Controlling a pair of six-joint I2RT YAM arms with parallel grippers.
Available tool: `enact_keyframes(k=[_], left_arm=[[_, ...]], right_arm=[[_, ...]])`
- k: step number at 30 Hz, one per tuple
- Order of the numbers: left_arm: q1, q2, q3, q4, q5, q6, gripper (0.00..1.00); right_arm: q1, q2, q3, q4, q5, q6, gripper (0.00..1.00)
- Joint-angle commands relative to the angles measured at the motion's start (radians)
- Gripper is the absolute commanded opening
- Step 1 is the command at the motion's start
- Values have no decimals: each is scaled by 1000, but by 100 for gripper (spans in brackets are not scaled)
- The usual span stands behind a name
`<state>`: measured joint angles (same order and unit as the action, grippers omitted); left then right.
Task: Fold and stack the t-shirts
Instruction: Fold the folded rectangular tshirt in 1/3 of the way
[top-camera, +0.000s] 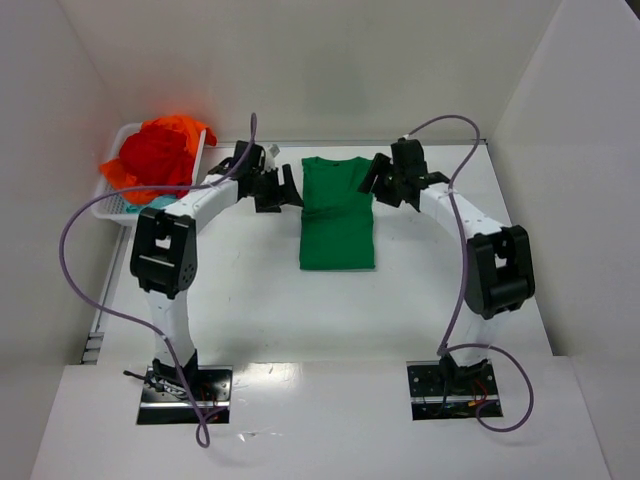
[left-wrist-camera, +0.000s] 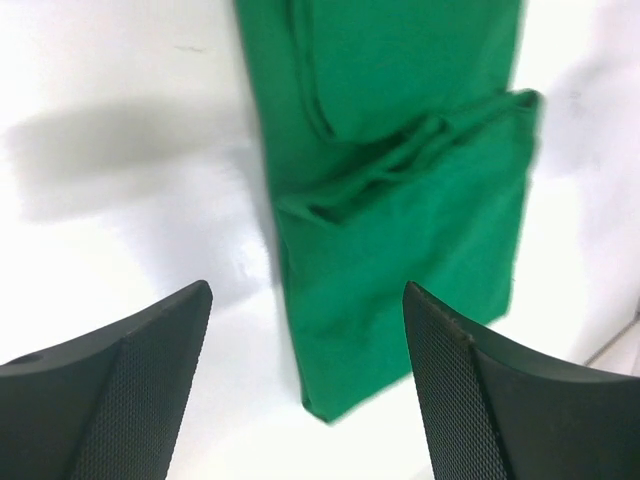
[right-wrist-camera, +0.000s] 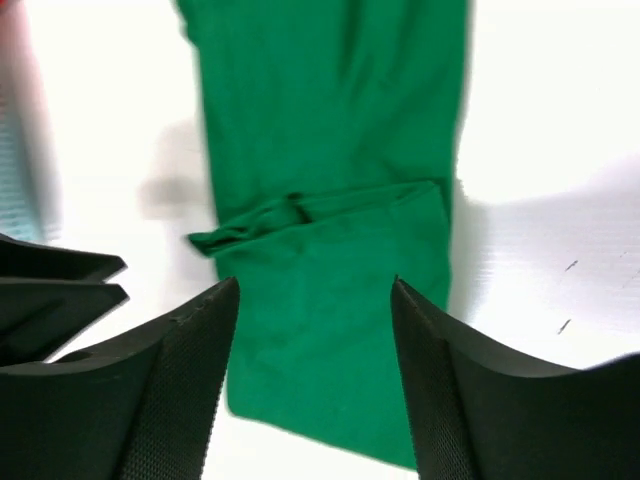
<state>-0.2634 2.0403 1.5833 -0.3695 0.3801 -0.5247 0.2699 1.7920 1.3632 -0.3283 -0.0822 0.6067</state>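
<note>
- Green cloth: the green t-shirt (top-camera: 337, 225) lies flat on the table (top-camera: 250, 300), folded into a narrow strip. At the end away from its collar a second layer lies over the body, and the edge of that layer is puckered.
- The left gripper (top-camera: 283, 190) hangs just beside the shirt's middle, on its left. Its jaws stand wide apart with nothing between them.
- The right gripper (top-camera: 380, 178) sits just beside the stretch between collar and middle, on the shirt's right. Its jaws are likewise apart and empty.
- Well to the left of the green shirt, a white basket (top-camera: 108, 205) holds the red t-shirt (top-camera: 155, 160), the orange t-shirt (top-camera: 185, 128) and the teal t-shirt (top-camera: 150, 200) in a heap.
- Handling, as judged: the cloth is light, limp and not fragile. It will likely sag and come unfolded if lifted at one point, and it should slide easily on the smooth table.
- Recommended hold: pinch both corners of one short edge, one gripper to each, taking in every layer.
</note>
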Motion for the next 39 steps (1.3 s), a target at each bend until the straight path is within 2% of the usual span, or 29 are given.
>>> enact_keyframes(k=[1,4,6,7,8,10,11,12,15,23,28,39], left_arm=[[-19,-138,-69,49,39,8,85],[-52,-172,-158,72,39,-1,83],[-62,-187,-198,109,58,-14,80],[-62,-198,-225,124,68,-14,64],[-62,-198,-226,147,68,-29,55],[-62,-187,-226,156,78,-43,39],[-62,-177,-217,170,79,-43,24],[-62,-164,-204,170,88,-43,19],[-62,-94,-163,170,109,-43,6],[-62,67,-16,170,118,-54,4],[-62,136,64,161,57,-64,4],[-53,232,93,170,25,-64,5]], right_arm=[[-6,-107,-51,61,-8,-16,67],[-6,-152,-145,74,-30,-16,60],[-6,-177,-209,110,-30,-7,45],[-6,-187,-226,120,-30,-7,40],[-6,-197,-239,130,-30,-7,31],[-6,-206,-259,150,-30,4,24],[-6,-206,-259,159,-30,4,20],[-6,-186,-247,160,-39,4,14],[-6,-131,-217,169,-50,4,13],[-6,18,-116,204,-60,-5,12],[-6,113,-53,204,-48,-15,12],[-15,197,-94,265,25,27,12]])
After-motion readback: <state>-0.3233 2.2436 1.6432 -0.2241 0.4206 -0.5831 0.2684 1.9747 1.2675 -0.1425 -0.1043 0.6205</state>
